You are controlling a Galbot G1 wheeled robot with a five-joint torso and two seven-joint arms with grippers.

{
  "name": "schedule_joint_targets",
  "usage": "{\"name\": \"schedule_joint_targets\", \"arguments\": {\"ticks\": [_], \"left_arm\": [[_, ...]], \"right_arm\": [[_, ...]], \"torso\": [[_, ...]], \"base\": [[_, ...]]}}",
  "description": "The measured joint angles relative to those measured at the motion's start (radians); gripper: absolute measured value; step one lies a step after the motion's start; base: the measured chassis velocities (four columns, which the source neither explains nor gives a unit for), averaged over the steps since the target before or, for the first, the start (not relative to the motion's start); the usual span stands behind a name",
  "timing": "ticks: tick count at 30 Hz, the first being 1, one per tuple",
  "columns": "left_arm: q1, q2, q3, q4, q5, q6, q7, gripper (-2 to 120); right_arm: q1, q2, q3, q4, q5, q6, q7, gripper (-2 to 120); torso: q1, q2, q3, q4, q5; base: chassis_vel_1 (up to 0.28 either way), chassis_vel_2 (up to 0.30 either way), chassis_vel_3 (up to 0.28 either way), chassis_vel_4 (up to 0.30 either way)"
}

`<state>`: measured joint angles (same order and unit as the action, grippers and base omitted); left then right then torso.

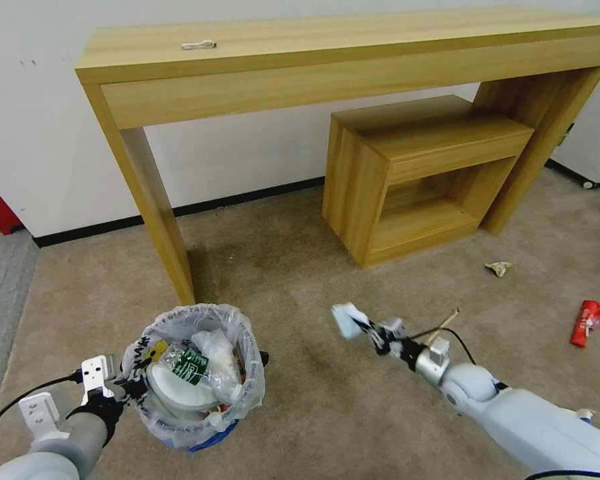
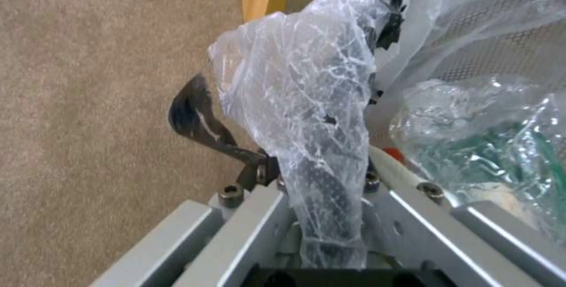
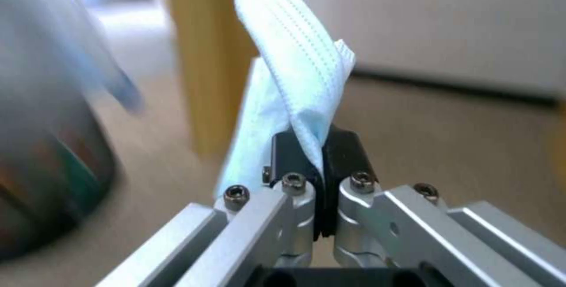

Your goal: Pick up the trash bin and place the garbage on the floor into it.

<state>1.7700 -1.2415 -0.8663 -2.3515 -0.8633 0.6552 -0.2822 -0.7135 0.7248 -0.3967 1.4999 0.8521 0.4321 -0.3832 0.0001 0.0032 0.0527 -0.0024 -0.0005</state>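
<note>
While its black pads press together on a folded blue mask (image 3: 295, 66), the right gripper (image 3: 321, 145) hangs above the beige floor (image 1: 300, 400), just right of the trash bin (image 1: 197, 377). At near left, the left gripper (image 2: 307, 176) is clamped on the bin's bag-covered rim, with litter filling the liner. Farther right on the carpet lie a wooden stick (image 1: 445, 325), a crumpled scrap (image 1: 499, 268) and a red packet (image 1: 587, 323). A wooden desk (image 1: 340, 60) stands at the far wall.
</note>
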Motion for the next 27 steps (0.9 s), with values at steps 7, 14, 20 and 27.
{"name": "schedule_joint_targets", "arguments": {"ticks": [7, 14, 20, 27], "left_arm": [[0.001, 0.002, 0.002, -0.004, 0.0, 0.005, -0.001, 1], [-0.001, 0.003, 0.001, -0.008, 0.001, 0.008, -0.003, 1], [-0.006, 0.003, -0.002, -0.018, -0.004, 0.01, -0.007, 1], [-0.007, 0.005, -0.012, -0.031, -0.018, 0.012, -0.015, 1]], "right_arm": [[0.146, -0.015, -0.097, 0.23, 0.108, -0.031, -0.044, 0], [0.377, 0.002, -0.308, 0.356, 0.186, -0.059, -0.104, 0], [0.534, 0.026, -0.48, 0.38, 0.195, -0.068, -0.086, 0], [0.599, 0.049, -0.62, 0.353, 0.175, -0.073, -0.016, 0]], "torso": [[0.0, 0.0, 0.0, 0.0001, 0.0002], [0.0, 0.0, 0.0, 0.0001, 0.0002], [0.0, 0.0, 0.0, 0.0002, 0.0003], [0.0, 0.0, 0.0, 0.0001, 0.0004]], "base": [[0.0, 0.0, 0.0, 0.0], [0.0, 0.0, 0.0, 0.0], [0.0, 0.0, 0.0, 0.0], [0.0, 0.0, 0.0, 0.0]]}}
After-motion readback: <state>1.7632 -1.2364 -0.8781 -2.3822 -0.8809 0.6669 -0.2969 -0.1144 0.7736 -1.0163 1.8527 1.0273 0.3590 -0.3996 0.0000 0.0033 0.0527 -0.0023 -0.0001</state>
